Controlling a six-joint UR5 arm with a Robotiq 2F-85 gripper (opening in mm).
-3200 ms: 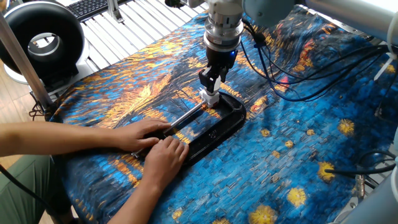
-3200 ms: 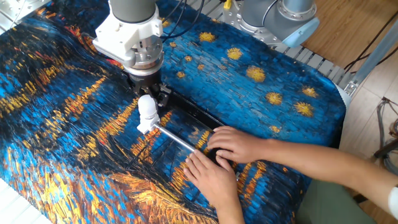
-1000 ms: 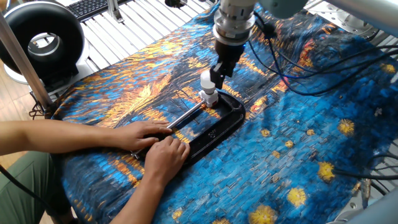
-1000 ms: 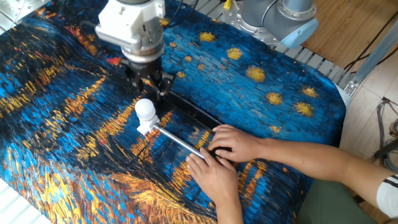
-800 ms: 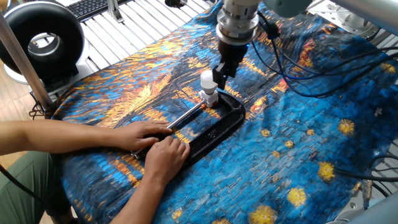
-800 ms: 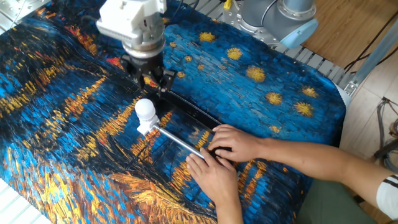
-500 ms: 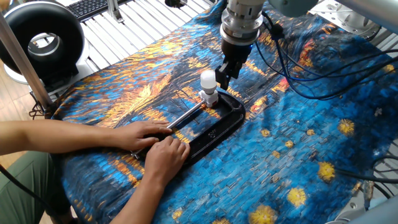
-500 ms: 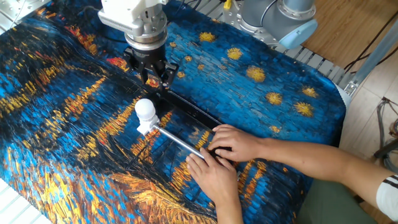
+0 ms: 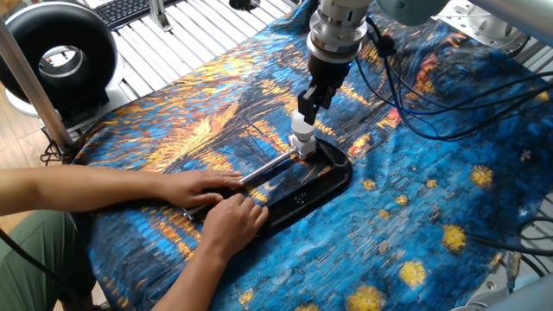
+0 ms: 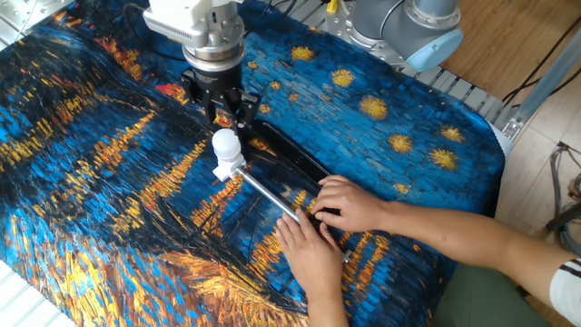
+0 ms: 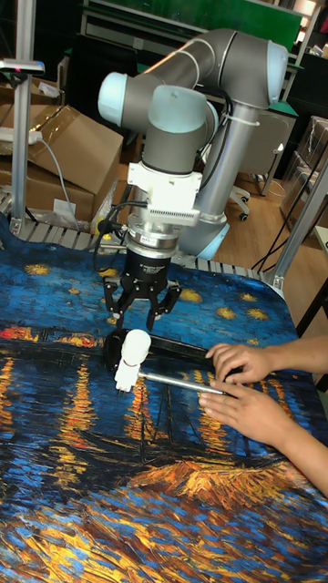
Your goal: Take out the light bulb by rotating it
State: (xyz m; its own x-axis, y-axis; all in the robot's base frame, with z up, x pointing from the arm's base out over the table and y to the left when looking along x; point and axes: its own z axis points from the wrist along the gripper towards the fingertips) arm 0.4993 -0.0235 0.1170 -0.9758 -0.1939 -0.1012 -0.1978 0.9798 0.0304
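The light bulb (image 10: 225, 143) (image 11: 135, 349) is small and white and stands tilted in a short white socket (image 10: 228, 170) at the end of a large black C-clamp (image 9: 321, 176). My gripper (image 10: 227, 118) (image 11: 141, 312) hangs open just above and behind the bulb's globe, fingers splayed to either side and not touching it. In one fixed view the gripper (image 9: 308, 105) covers only the top of the bulb (image 9: 301, 131). A person's two hands (image 9: 212, 186) (image 10: 349, 204) press down the clamp and its metal rod (image 10: 272, 200).
The table is draped in a blue and orange painted cloth (image 9: 432, 225). The person's forearms (image 9: 78, 190) cross its near left part. A black ring-shaped device (image 9: 56, 56) stands off the back left corner. Cables (image 9: 406, 104) trail behind the arm. Cardboard boxes (image 11: 64, 155) sit beyond the table.
The hands have slid the clamp, socket and bulb toward the gripper, so the bulb now sits right under the open fingers. The gripper, earlier down around the bulb, has risen and shifted slightly.
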